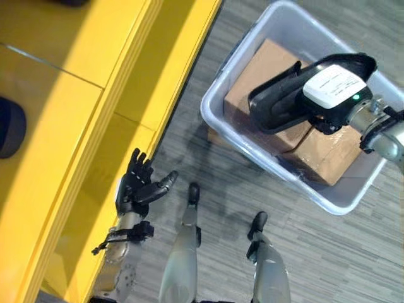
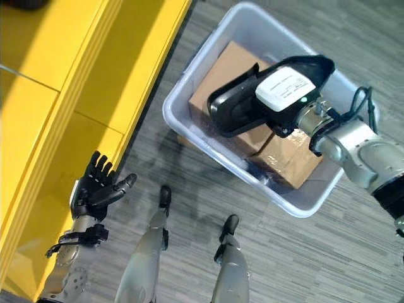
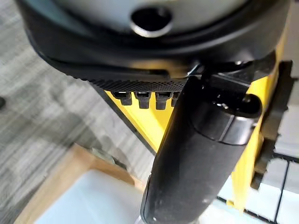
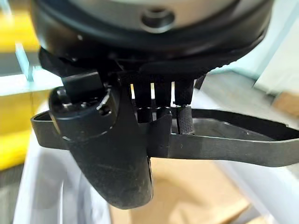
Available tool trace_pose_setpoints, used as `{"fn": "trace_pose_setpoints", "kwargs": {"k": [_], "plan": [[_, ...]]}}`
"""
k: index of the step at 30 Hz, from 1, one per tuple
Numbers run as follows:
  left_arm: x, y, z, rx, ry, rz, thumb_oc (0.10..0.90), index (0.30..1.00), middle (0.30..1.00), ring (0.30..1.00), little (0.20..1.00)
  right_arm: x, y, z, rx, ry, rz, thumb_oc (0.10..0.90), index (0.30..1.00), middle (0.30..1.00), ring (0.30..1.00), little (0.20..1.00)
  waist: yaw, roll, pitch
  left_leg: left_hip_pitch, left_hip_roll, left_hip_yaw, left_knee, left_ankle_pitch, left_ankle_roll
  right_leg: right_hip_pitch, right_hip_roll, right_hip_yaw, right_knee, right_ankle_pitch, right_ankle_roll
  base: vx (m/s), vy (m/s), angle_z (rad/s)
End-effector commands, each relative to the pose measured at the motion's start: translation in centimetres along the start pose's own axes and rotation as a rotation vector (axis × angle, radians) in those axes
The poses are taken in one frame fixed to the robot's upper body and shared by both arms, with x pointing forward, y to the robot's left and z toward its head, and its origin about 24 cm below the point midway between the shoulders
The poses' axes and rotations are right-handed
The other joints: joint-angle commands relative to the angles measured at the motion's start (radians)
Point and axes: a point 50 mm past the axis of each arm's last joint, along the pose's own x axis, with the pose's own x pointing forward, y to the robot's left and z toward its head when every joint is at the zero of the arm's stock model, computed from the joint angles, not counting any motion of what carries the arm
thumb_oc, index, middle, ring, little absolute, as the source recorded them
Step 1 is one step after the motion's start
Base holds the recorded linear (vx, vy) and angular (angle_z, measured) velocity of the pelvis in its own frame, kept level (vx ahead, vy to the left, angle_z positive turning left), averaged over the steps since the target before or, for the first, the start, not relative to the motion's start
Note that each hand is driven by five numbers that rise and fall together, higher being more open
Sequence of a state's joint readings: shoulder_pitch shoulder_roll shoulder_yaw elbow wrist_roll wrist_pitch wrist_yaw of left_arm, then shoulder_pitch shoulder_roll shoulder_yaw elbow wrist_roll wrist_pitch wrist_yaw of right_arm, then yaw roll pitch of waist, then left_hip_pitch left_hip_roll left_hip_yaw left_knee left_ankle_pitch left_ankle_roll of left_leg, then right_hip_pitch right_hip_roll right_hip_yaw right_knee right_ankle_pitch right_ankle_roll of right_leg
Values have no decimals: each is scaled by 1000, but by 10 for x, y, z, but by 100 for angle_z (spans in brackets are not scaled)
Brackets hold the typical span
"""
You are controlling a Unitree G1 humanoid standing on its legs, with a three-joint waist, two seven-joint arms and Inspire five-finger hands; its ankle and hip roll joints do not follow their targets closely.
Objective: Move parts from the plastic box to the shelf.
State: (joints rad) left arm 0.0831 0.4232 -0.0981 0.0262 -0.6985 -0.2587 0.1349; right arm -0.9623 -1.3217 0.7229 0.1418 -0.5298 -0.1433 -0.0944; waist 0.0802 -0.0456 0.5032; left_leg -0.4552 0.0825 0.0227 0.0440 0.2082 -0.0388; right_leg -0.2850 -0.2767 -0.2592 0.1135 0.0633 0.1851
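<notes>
Clearly, the right hand (image 2: 287, 95) was clamped on a black plastic part (image 2: 252, 101), its fingers (image 4: 159, 100) curled over the part's thin rim and the thumb pressing from the other side, as the right wrist view showed. The part hung just above the plastic box (image 2: 183, 126), which sat toward one o'clock in the head views, over two brown cardboard boxes (image 2: 221, 79) lying inside it. Whether the part had cleared them entirely or was touching the top one could not be told.

The step in hand looked like the lift-out: one part gripped, not yet carried across. The next move would call for raising it clear of the box wall, then swinging it toward ten o'clock, where the yellow shelf (image 2: 57, 95) ran along the left side, without loosening the pinch on that narrow rim.

The left hand (image 1: 140, 183) hung at about seven o'clock beside the shelf edge, its fingers spread and holding nothing.

The box stood on a brown cardboard box on a grey, plank-patterned floor (image 2: 328, 265), just beside the shelf's base.
</notes>
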Motion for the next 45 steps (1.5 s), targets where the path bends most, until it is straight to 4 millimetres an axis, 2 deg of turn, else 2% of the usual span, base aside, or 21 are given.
{"fn": "trace_pose_setpoints", "kwargs": {"k": [1, 4, 6, 7, 8, 10, 12, 13, 16, 19, 20, 21, 22, 25, 31, 36, 44, 45], "plan": [[-1, 1, 35, 138, -159, -73, 900, 1000, 1000, 1000, 1000, -6, -37, -3, 118, 4, -201, 400, 300, 300, 300, 300, 1, -63, -112, 121, 128, 9, 30, -99, -111, 111, -27, -8, -67, 55, 38, 59, -12, -9], [-3, 4, 39, 169, -175, -65, 900, 1000, 1000, 1000, 1000, -13, -32, 8, 231, -25, -234, 400, 300, 300, 300, 300, -2, -71, -140, 157, 136, 21, 14, -101, -112, 137, -23, -8, -85, 60, 40, 37, -19, -12], [-3, 4, 39, 177, -173, -71, 900, 1000, 1000, 1000, 1000, -16, -30, 7, 237, -18, -232, 400, 300, 300, 300, 300, 7, -76, -139, 162, 136, 22, 10, -100, -112, 142, -22, -8, -89, 61, 40, 36, -24, -12], [-7, 12, 44, 262, -185, -64, 900, 1000, 1000, 1000, 1000, -22, -28, 21, 322, -82, -216, 400, 300, 300, 300, 300, -6, -83, -184, 206, 148, 36, -11, -103, -115, 178, -14, -3, -120, 67, 44, 79, -43, -10], [-8, 15, 49, 333, -199, -62, 900, 1000, 1000, 1000, 1000, -27, -27, 26, 377, -109, -211, 400, 300, 300, 300, 300, -11, -86, -218, 237, 151, 48, -31, -101, -118, 199, -11, 1, -140, 77, 47, 101, -52, -11], [-8, 15, 54, 401, -220, -76, 900, 1000, 1000, 1000, 1000, -32, -25, 28, 417, -111, -207, 400, 300, 300, 300, 300, -5, -91, -234, 264, 156, 61, -49, -99, -120, 215, -8, 7, -153, 82, 50, 48, -23, -13], [-6, 15, 66, 525, -285, -79, 900, 1000, 1000, 1000, 1000, -34, -25, 40, 546, -166, -223, 400, 300, 300, 300, 300, -19, -94, -279, 323, 170, 87, -80, -99, -127, 244, 1, 23, -165, 74, 52, 61, -25, -17], [-6, 15, 66, 527, -285, -79, 900, 1000, 1000, 1000, 1000, -34, -25, 40, 548, -165, -223, 400, 300, 300, 300, 300, -17, -96, -278, 324, 169, 89, -84, -93, -126, 242, 1, 25, -166, 78, 51, 50, -22, -17], [-3, 7, 84, 665, -397, -89, 900, 1000, 1000, 1000, 1000, -33, -27, 50, 704, -222, -238, 400, 300, 300, 300, 300, -28, -101, -332, 391, 184, 119, -104, -103, -129, 279, 8, 48, -169, 63, 53, 55, -37, -28], [-1, 5, 89, 714, -429, -89, 900, 1000, 1000, 1000, 1000, -31, -26, 52, 739, -237, -236, 400, 300, 300, 300, 300, -31, -103, -342, 405, 186, 128, -108, -101, -128, 283, 8, 56, -169, 64, 52, 37, -27, -19], [1, 0, 98, 813, -497, -95, 900, 1000, 1000, 1000, 1000, -30, -27, 54, 783, -259, -233, 400, 300, 300, 300, 300, -40, -103, -369, 426, 190, 139, -109, -107, -129, 297, 10, 60, -171, 57, 53, 45, -20, -27], [1, 0, 98, 816, -498, -92, 900, 1000, 1000, 1000, 1000, -30, -28, 54, 784, -260, -232, 400, 300, 300, 300, 300, -39, -103, -367, 430, 190, 141, -111, -107, -129, 300, 10, 61, -171, 57, 53, 81, -30, -18], [4, -6, 109, 931, -578, -96, 900, 1000, 1000, 1000, 1000, -29, -28, 55, 818, -275, -220, 400, 300, 300, 300, 300, -48, -101, -387, 454, 194, 148, -115, -117, -132, 316, 12, 66, -172, 48, 54, 40, -13, -12], [8, -9, 116, 1063, -652, -74, 900, 1000, 1000, 1000, 1000, -28, -28, 53, 869, -284, -196, 400, 300, 300, 300, 300, -65, -100, -422, 478, 196, 162, -120, -118, -134, 328, 14, 74, -172, 43, 50, 46, -11, -14], [12, -22, 125, 1219, -759, -87, 900, 1000, 1000, 1000, 1000, -27, -30, 51, 913, -287, -200, 400, 300, 300, 300, 300, -85, -91, -453, 506, 198, 173, -123, -128, -133, 344, 14, 85, -171, 35, 46, 20, 3, -6], [15, -33, 127, 1261, -834, -77, 900, 1000, 1000, 1000, 1000, -25, -34, 51, 937, -295, -229, 400, 300, 300, 300, 300, -101, -85, -467, 515, 197, 184, -125, -132, -133, 348, 16, 92, -176, 35, 46, 13, 9, -4], [16, -41, 125, 1270, -860, -92, 900, 1000, 1000, 1000, 1000, -23, -33, 53, 942, -297, -239, 400, 300, 300, 300, 300, -109, -84, -471, 520, 197, 189, -125, -135, -132, 348, 16, 100, -177, 35, 45, 1, 2, -3], [18, -50, 125, 1266, -892, -111, 900, 1000, 1000, 1000, 1000, -21, -36, 55, 948, -308, -254, 400, 300, 300, 300, 300, -117, -83, -475, 522, 197, 191, -126, -137, -131, 348, 16, 105, -179, 35, 45, 0, 0, 0]]}}
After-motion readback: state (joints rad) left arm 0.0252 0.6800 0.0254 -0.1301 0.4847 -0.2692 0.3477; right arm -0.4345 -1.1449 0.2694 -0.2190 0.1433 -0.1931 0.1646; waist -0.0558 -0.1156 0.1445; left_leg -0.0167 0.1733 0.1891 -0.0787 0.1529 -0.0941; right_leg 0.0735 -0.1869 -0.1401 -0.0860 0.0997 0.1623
